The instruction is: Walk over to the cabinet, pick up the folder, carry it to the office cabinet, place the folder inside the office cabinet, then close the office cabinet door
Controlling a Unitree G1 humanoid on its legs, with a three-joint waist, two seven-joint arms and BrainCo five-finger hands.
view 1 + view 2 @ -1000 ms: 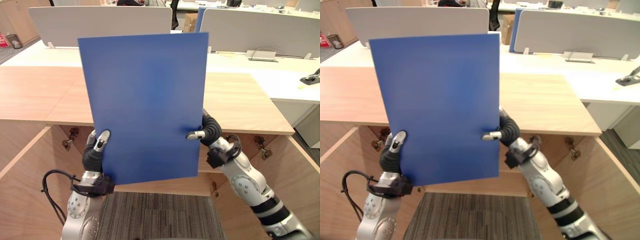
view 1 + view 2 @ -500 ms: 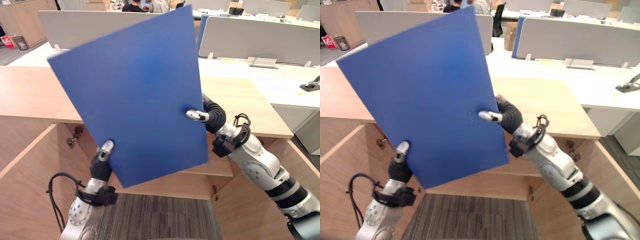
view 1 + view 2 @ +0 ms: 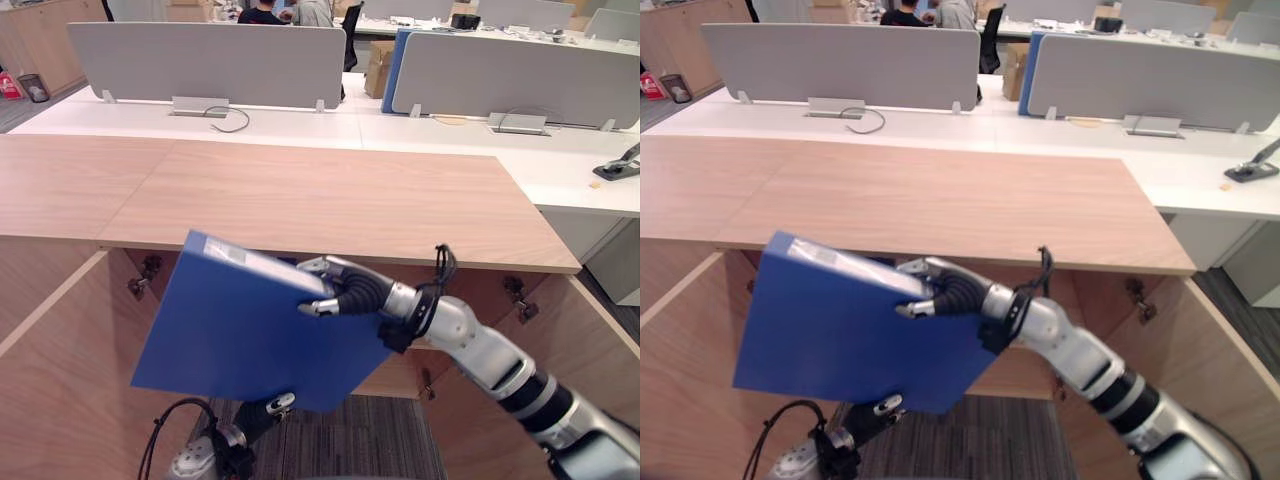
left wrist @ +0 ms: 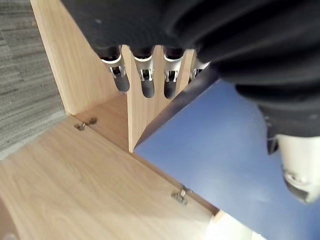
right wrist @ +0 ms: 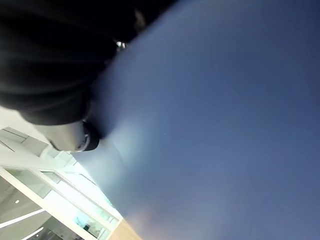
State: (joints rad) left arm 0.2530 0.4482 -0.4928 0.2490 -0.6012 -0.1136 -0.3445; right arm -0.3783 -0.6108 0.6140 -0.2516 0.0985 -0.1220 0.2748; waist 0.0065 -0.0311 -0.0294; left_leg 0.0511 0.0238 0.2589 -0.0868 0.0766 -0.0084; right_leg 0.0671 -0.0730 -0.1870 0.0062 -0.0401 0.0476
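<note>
Change: tipped folder (image 3: 250, 335) from upright to slanted, lowered toward open office cabinet (image 3: 330, 200) — pinched in right hand (image 3: 345, 290), left hand (image 4: 143, 75) open; insertion next.

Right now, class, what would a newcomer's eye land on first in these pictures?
The big blue folder stands out first, tilted low before the open office cabinet under the wooden top. The right hand pinches its upper right edge, and the left hand is open at its bottom edge.

The right hand (image 3: 352, 292) and left hand (image 4: 144, 75) have silver dark-tipped fingers under dark ribbed covers.
</note>
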